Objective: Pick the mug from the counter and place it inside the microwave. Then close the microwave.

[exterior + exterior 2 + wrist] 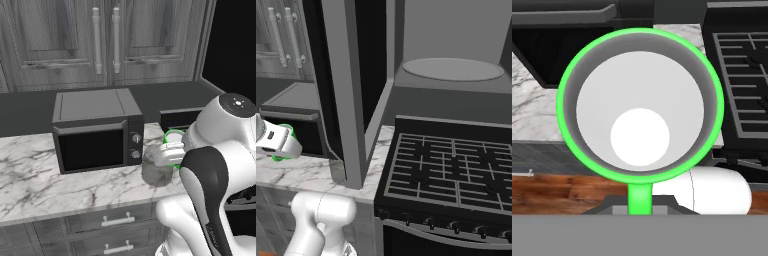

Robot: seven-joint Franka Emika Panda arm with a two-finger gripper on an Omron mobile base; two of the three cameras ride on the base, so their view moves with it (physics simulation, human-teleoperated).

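You had no brand, label or readable writing anywhere on show. Your claw (pixel 640 202) was clamped narrow on the mug (pixel 640 105), gripping it by the green handle at the bottom of the hand view, so the open mouth of the mug faced the camera with its whitish inside showing. From the left base view the mug (pixel 173 138) sat just past the white wrist, lifted clear of the counter (pixel 45 180) and above the grey marbled jar (pixel 157 170), which stood just right of the small dark box with two knobs (pixel 97 129). In the right base view only a sliver of the green mug (pixel 278 158) peeked out beside the wrist at the left edge, over the marble counter (pixel 311 172). Right of it, the microwave door (pixel 348 90) stood swung open, edge-on to you, and behind it lay the grey cavity with the round turntable (pixel 452 69). The stove (pixel 451 167) with its black grates sat under that cavity, touching the counter's right end. Between the mug and the door edge you had a wide gap.
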